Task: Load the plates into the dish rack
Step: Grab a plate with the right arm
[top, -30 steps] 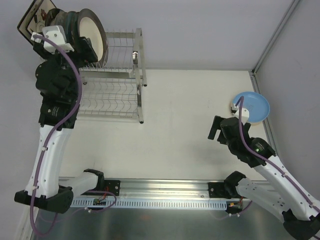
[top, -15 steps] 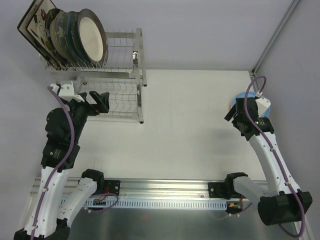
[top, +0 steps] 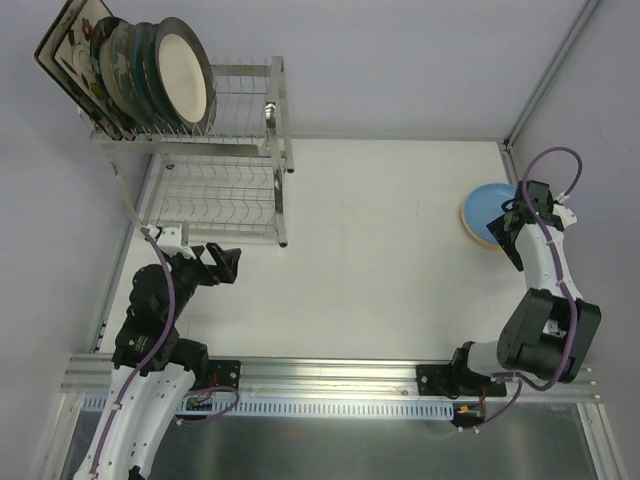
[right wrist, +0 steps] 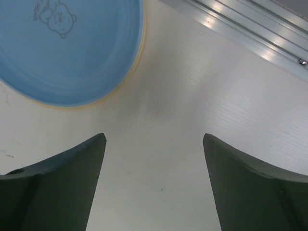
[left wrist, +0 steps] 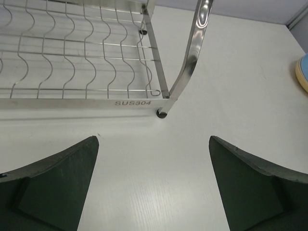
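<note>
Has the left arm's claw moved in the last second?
Yes. The left gripper was up at the top tier of the dish rack beside the plates; it has pulled back toward the arm bases and now sits open before the lower tier.

A silver two-tier wire dish rack [top: 222, 195] is being shown upright. At the left end of its upper tier, plates are being held on edge: square floral plate [top: 70, 45], dark teal plates [top: 130, 65], dark-rimmed cream plate [top: 185, 75]. Well right of the rack, a light blue plate [right wrist: 72, 48] is lying flat on a pale yellow plate [right wrist: 62, 104].
</note>
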